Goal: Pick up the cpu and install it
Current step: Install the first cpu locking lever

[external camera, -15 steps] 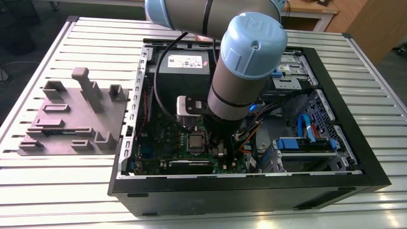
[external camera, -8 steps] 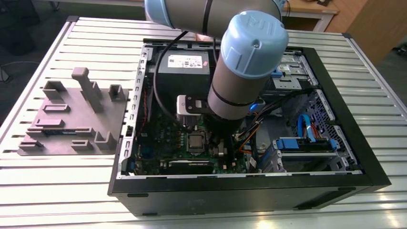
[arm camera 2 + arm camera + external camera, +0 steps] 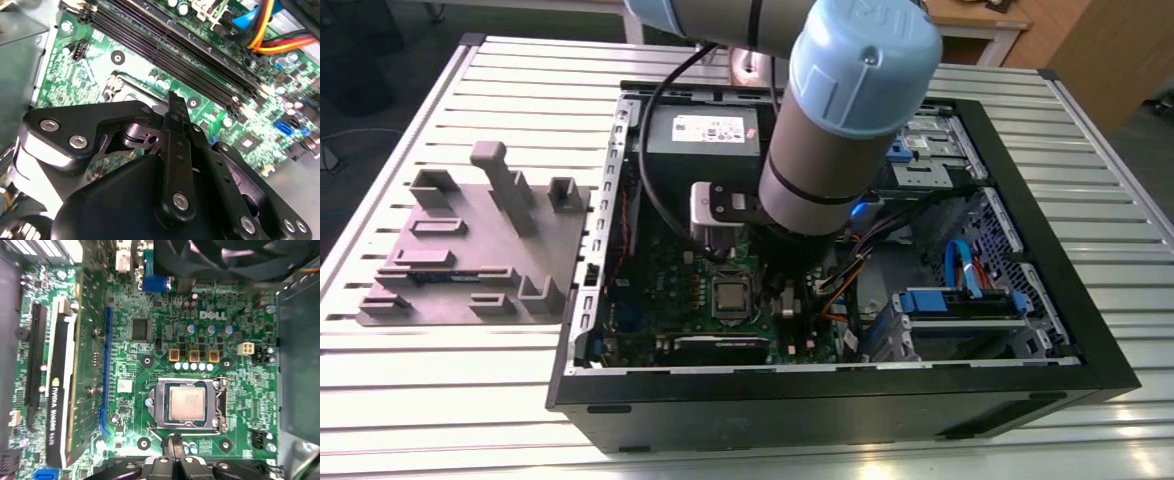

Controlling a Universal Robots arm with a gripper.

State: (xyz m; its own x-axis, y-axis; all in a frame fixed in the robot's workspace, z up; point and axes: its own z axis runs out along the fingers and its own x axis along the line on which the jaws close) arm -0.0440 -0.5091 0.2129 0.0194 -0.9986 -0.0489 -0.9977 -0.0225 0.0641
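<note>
Black links of the tool (image 3: 176, 102) sit closest in the second wrist view. In the first wrist view it hovers just beside the socket (image 3: 159, 407), closed and gripping nothing, as far as I can judge. The cpu (image 3: 186, 403) lies flat inside the socket, square to the metal frame and apart from the tool.

The chip looks seated, so the work now is about care. It should stay level in the socket with its edges parallel to the frame. Any push should go straight down, never sideways, and the tool should keep off the wire lever (image 3: 161, 438) at the socket's edge.

By count there is one cpu, one socket, one tool and one case (image 3: 854, 405). Three yellow-topped parts (image 3: 194, 356) stand in a row near the socket. One grey fixture (image 3: 467, 250) rests on the tabletop (image 3: 440, 400), well apart from the socket.
</note>
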